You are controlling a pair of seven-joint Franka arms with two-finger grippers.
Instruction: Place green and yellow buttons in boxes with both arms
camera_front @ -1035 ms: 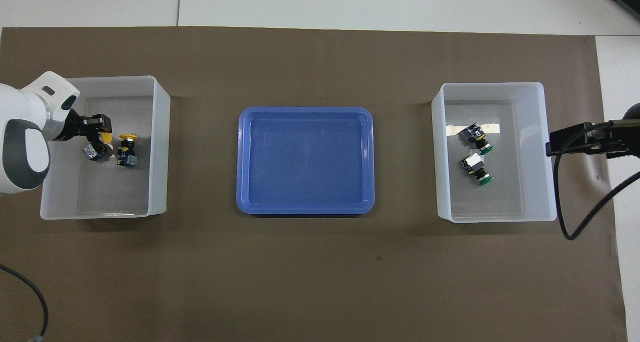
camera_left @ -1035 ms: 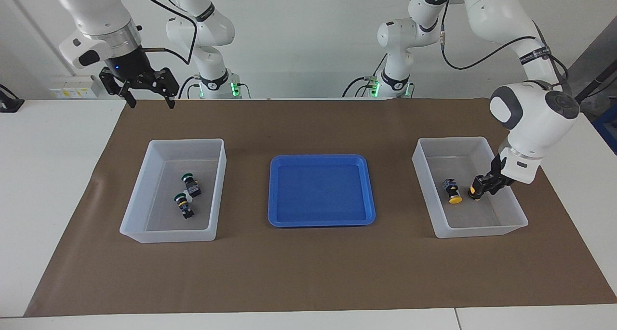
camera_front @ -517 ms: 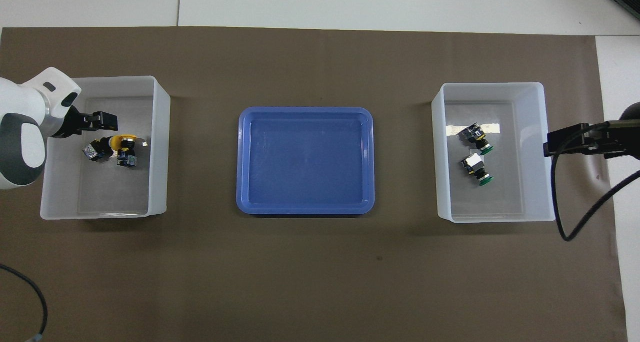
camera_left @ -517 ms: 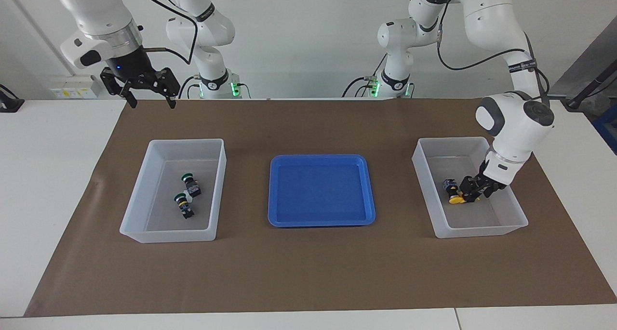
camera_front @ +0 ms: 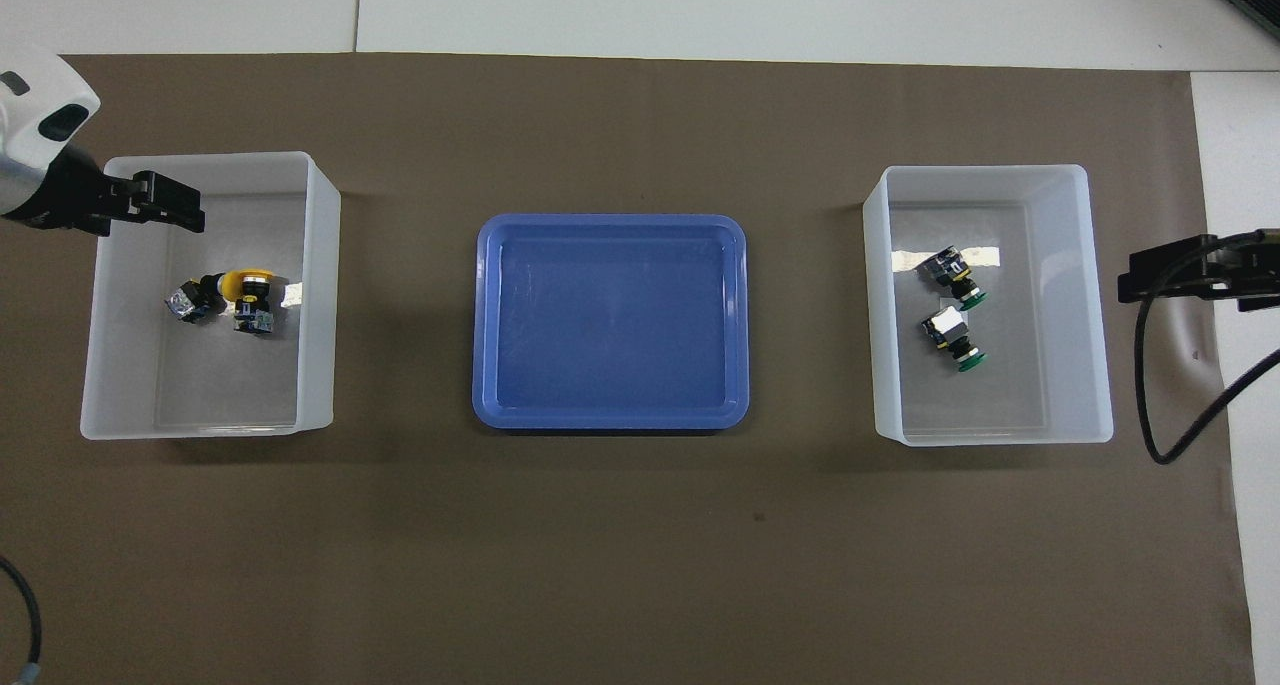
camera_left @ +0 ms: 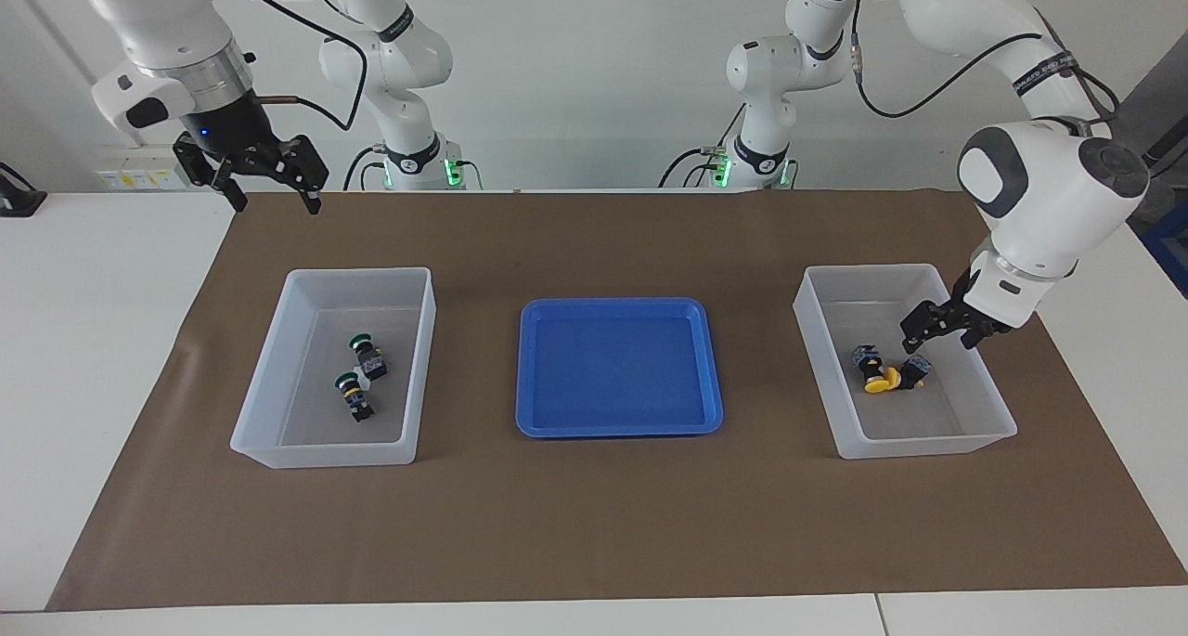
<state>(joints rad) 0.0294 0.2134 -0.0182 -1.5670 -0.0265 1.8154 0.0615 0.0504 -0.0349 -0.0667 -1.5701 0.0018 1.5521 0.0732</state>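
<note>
Left claw point(camera_left: 945, 328) spread wide and empty, hanging over the box point(camera_left: 984, 390) at the left arm's end of the desk, above two touching yellow buttons point(camera_left: 886, 373). Right claw point(camera_left: 249, 170) likewise released, waiting over the mat's edge by the robots. Green buttons point(camera_left: 360, 379) lying in the other box point(camera_left: 278, 376). Probably light, rigid, prone to roll on round caps; best gripped across the blocky black body.

Two yellow buttons point(camera_front: 228, 298) lying together in the box point(camera_front: 318, 295) at the left arm's end, caps touching; left gripper point(camera_front: 165, 201) over that box's rim, empty; two green buttons point(camera_front: 955, 309) in the other box point(camera_front: 1095, 305); blue tray point(camera_front: 610, 223) between; right gripper point(camera_front: 1165, 273) just outside its box.
</note>
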